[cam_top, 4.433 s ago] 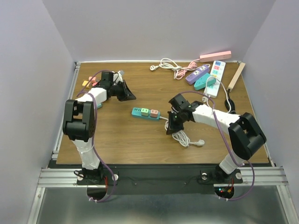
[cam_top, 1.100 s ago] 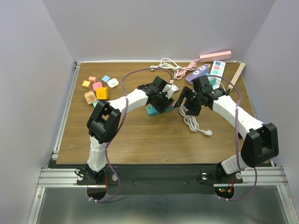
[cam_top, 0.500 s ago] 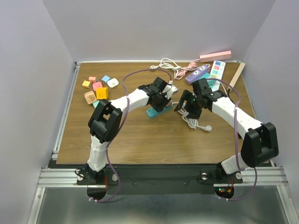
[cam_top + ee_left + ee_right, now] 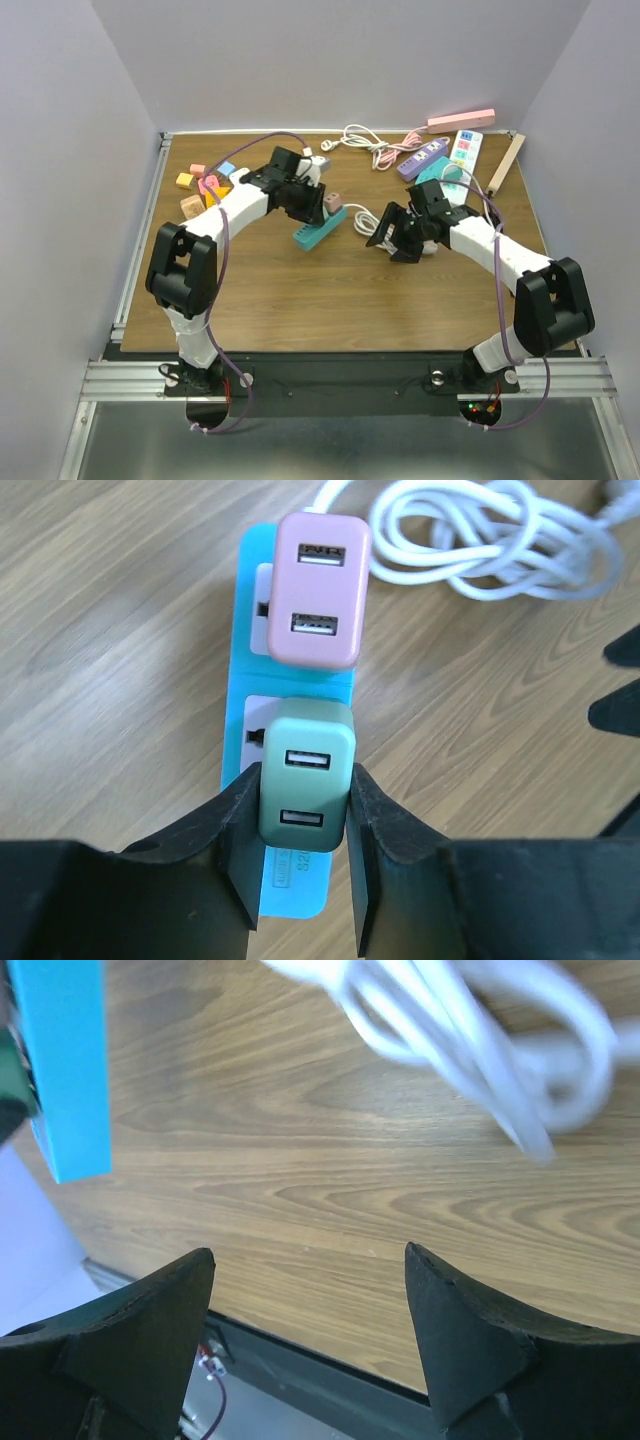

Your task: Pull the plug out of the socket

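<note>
- Left gripper (image 4: pixel 302 825) clamped on green plug (image 4: pixel 305 770), mid-frame, seated in the blue strip (image 4: pixel 245 660).
- Right gripper (image 4: pixel 308 1290) spread wide, empty; unpinned, the strip has risen with the plug.

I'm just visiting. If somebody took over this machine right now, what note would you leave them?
Left end effector: shut on the green plug, which looks seated in the teal power strip.
Right end effector: open, empty, over the table beside the strip.
Pink plug: also in the strip, untouched.
Done: grasp made.
Left: pull the green plug out; the strip may need holding.
</note>
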